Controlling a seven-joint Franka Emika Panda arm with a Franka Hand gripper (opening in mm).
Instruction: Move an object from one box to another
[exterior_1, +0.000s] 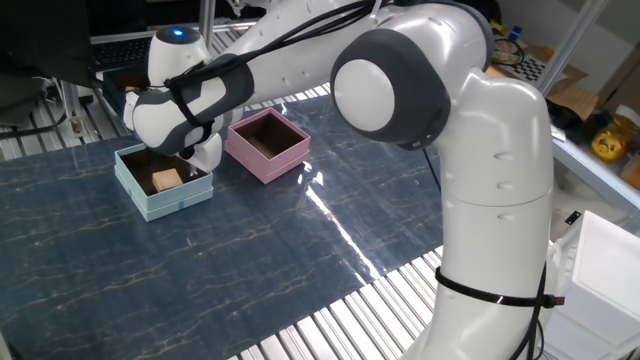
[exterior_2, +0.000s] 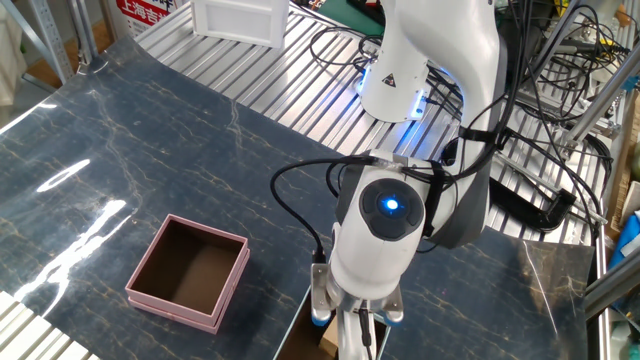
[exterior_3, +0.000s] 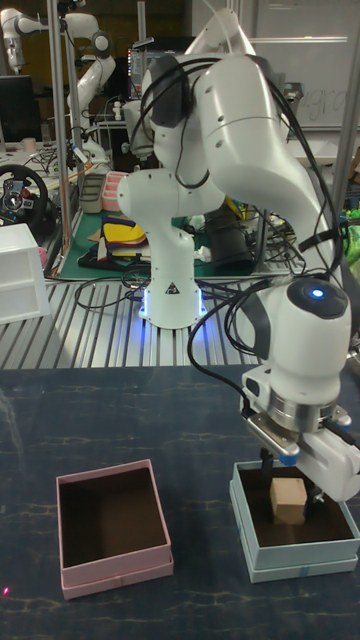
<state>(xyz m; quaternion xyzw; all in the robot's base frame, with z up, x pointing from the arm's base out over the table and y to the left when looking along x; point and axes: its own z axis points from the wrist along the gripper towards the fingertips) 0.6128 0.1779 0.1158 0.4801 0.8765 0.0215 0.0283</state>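
One cube (exterior_3: 289, 498) sits in blue box (exterior_3: 300, 550), pink box (exterior_3: 112, 522) beside.

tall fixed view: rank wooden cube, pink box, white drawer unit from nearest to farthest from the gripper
1. Wooden cube: directly under the gripper, inside the light blue box.
2. Pink box: off to the picture's left on the table.
3. White drawer unit: far left, behind the table.

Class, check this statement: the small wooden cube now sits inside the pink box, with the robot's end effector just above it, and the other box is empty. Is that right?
Not quite. The wooden cube sits inside the light blue box, under the end effector; the pink box is the empty one. The tall fixed view shows this clearly.
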